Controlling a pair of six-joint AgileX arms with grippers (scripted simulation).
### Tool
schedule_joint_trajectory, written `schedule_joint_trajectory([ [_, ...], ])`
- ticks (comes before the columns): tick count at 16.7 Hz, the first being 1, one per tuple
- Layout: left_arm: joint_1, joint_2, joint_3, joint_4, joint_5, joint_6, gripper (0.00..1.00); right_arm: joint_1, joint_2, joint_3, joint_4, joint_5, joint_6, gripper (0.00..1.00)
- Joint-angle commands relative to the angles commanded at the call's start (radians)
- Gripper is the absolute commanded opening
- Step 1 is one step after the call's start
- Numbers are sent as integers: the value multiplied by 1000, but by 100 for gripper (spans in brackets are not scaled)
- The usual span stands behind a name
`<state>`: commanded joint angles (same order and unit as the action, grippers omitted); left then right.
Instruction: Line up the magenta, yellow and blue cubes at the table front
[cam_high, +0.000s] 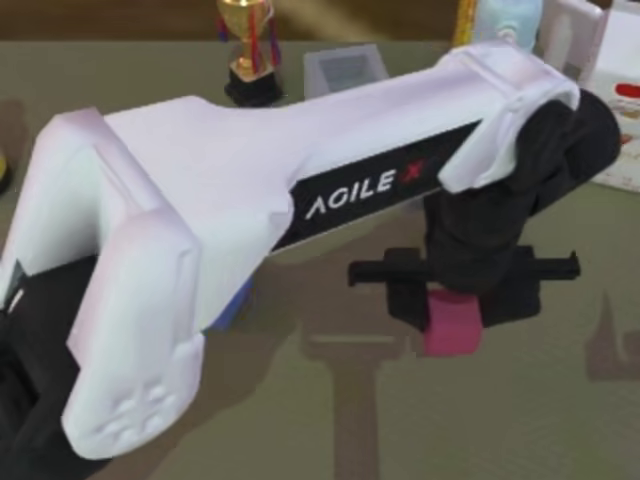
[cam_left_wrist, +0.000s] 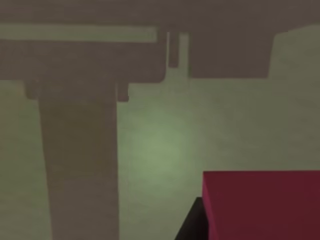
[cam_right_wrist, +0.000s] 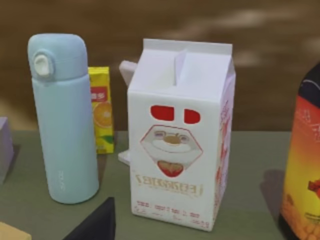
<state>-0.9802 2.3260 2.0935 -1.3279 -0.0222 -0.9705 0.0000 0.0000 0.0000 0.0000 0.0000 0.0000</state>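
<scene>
- Across the top view's left side our left arm stretches wide over the olive desk, hiding much of it; a sliver of the blue cube peeks out from under the arm's white shell.
- Near the back edge, a trophy and a grey hollow box stand well clear of the work.
- Right of centre, the left gripper hangs over the desk with its jaws closed on the magenta cube, which the left wrist view shows held above its own shadow.
- We judge the step to be carrying the magenta cube toward the front row; the next move calls for lowering it flat at the desk's front, then releasing.
- The yellow cube we cannot find in the top view.
- Far right, our right arm is parked; its wrist view faces a milk carton and pale blue flask, and its jaws' state we cannot tell.
</scene>
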Motion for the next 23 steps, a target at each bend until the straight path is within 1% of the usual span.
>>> schedule_joint_trajectory([
  [2,-18,-6,-2,1,-1,-18,0,0,0,0,0,0,0,100],
  [7,-15,-1,-18,19,-1,-14,0,0,0,0,0,0,0,100],
  [13,-15,23,-201,233,-1,-16,0,0,0,0,0,0,0,100],
  [18,-17,28,-223,255,-1,-17,0,0,0,0,0,0,0,100],
  [23,-17,28,-223,255,-1,-17,38,0,0,0,0,0,0,100],
])
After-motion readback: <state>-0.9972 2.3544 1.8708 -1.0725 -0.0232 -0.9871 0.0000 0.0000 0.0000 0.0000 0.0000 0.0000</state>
